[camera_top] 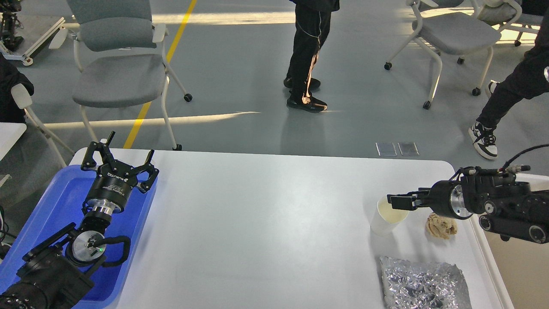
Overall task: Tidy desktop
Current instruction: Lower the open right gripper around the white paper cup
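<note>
From my head camera the desktop (266, 223) fills the lower half of the view, a broad white surface with rounded far corners, and most of its middle is bare.

Containers first. A blue tray (55, 201) sits at the left end, partly over the edge of the white top; my left arm hides much of it, and the blue floor I can see holds nothing. Toward the right stands a white paper cup (387, 219), upright, with a pale yellowish inside. Beyond the right edge a strip of an off-white rimmed bin (493, 266) shows — its contents are out of view.

Just right of the cup lies a crumpled beige wad (441, 226), and nearer me a sheet of wrinkled aluminium foil (422, 283), lying flat near the front-right corner.

My left gripper (116, 162) hangs over the far end of the tray with its fingers spread wide, holding nothing. My right gripper (398, 201) reaches in from the right at the cup's rim; the fingers look close together at the rim, but seen side-on I cannot tell whether they pinch it or merely sit over it.

Writing: white lettering runs round the left gripper's black body — too small and inverted for me to read.
</note>
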`<action>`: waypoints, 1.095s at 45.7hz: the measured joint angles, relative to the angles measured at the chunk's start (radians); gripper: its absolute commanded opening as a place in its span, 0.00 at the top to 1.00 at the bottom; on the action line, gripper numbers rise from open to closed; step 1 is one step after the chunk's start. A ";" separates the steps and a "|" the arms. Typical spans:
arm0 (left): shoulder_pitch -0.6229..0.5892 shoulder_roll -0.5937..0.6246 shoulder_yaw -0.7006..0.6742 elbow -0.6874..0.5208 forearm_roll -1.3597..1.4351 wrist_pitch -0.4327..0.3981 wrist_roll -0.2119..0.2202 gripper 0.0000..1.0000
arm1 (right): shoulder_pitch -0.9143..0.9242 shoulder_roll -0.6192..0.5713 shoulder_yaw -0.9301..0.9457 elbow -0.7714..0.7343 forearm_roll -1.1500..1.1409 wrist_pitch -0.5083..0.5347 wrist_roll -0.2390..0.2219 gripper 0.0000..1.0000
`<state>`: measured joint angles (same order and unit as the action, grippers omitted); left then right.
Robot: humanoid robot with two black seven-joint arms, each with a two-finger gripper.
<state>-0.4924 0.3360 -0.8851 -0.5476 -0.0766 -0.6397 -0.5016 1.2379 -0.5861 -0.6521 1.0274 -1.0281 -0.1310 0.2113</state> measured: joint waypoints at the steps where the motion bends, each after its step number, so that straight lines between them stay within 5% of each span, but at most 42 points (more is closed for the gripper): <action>1: 0.000 0.000 0.000 0.000 0.000 0.000 0.000 0.00 | -0.001 0.001 0.000 -0.001 0.000 0.000 0.000 0.01; 18: 0.000 0.000 0.000 0.000 0.000 0.000 0.000 0.00 | -0.023 0.027 -0.005 -0.028 -0.005 -0.009 0.008 0.27; 24: 0.000 0.000 0.000 0.000 0.000 0.000 0.000 0.00 | -0.030 0.035 -0.009 -0.031 -0.010 -0.012 0.010 0.63; 28: 0.000 0.001 0.000 0.000 0.000 0.000 0.000 0.00 | -0.031 0.036 -0.011 -0.033 -0.017 -0.014 0.011 1.00; 50: 0.000 0.000 0.000 0.000 0.000 0.000 0.000 0.00 | -0.032 0.012 -0.026 -0.035 -0.065 -0.021 0.057 1.00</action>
<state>-0.4924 0.3360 -0.8851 -0.5476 -0.0767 -0.6397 -0.5016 1.2055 -0.5742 -0.6776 0.9929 -1.0935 -0.1520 0.2680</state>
